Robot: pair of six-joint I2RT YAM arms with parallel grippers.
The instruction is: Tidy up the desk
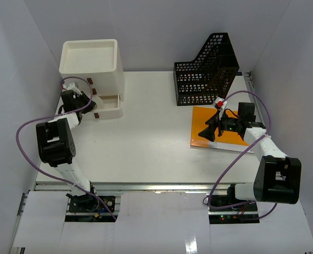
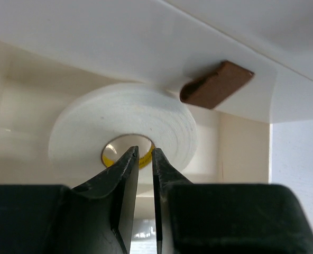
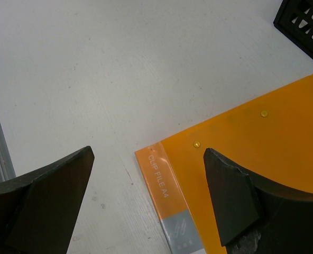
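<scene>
On the white desk point(image 1: 146, 143), an orange clip file point(image 1: 201, 119) lies flat at the right. My right gripper point(image 1: 208, 132) hovers open over its near-left corner, one finger over the file point(image 3: 262, 159) and the other over bare desk. My left gripper point(image 1: 85, 103) is at the pulled-out bottom drawer point(image 1: 110, 103) of the white drawer box point(image 1: 93, 69). In the left wrist view a white tape roll point(image 2: 125, 124) with a yellow core lies inside the drawer. The left gripper point(image 2: 144, 153) points at the core, its jaws a narrow gap apart with nothing between them.
A black mesh file rack point(image 1: 206, 71) stands at the back right, just behind the orange file. A brown drawer handle point(image 2: 215, 84) juts out above the tape roll. White walls close in the sides and back, and a metal rail point(image 1: 156, 186) runs along the near edge.
</scene>
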